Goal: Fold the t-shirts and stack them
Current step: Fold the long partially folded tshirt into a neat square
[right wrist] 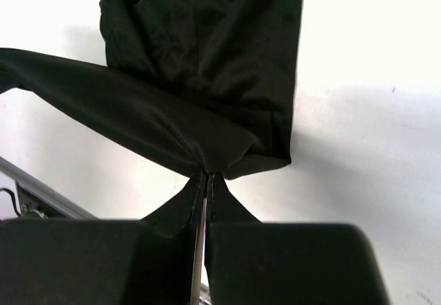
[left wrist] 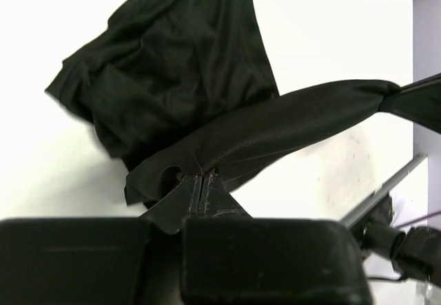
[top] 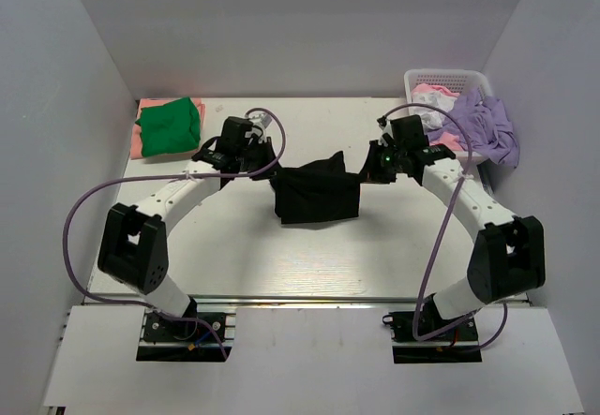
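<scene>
While the left end effector point(left wrist: 201, 184) and right end effector point(right wrist: 207, 181) clamp its edge, the black t-shirt point(top: 317, 195) sags creased.

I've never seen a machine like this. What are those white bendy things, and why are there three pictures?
They are two robot arms bolted to a table. The big picture looks down from above. The other two come from small cameras on each wrist. The left gripper and right gripper are both shut on a black t-shirt, holding it stretched between them. A green t-shirt lies at the back left on a pink t-shirt. A white basket at the back right holds more clothes, with a lavender t-shirt spilling out.
</scene>
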`<state>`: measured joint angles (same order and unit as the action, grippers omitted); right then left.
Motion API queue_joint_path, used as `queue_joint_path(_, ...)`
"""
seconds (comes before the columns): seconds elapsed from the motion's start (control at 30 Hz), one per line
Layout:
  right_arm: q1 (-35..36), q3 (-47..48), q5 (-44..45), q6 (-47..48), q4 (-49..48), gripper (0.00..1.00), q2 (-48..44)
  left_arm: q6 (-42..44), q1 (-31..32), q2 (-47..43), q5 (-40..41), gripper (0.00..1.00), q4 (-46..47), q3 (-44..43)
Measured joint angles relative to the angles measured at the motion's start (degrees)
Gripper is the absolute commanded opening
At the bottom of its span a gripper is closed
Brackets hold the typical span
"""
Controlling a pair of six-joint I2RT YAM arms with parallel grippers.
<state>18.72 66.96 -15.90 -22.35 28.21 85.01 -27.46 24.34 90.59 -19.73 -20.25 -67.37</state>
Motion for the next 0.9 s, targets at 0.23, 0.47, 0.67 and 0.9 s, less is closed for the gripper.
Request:
queue_joint_path(0.23, -2.25, 5.29, -1.42, 0.42, -1.2, 0.0, 7.41, 0.0, -1.64, 5.97, -0.57, 0.0, 2.8, -4.0)
queue_joint_path(0.47, -4.09, 11.04, -7.17, 1.84, -2.69, 0.0, 13.2, 0.0, -3.76, 8.46, -1.68, 0.0, 4.83, -6.27)
queue_joint_path(0.67, -5.22, 12.98, -13.49, 4.55, -3.78, 0.0, 14.58, 0.26, -4.94, 9.33, -6.27, 0.0, 8.76, -7.1)
queue_joint_path(0.9, -5.25, 4.83, -16.24, 6.56, -1.77, 0.0, 3.45, 0.94, -4.7, 0.85, -9.77, 0.0, 7.65, 0.0)
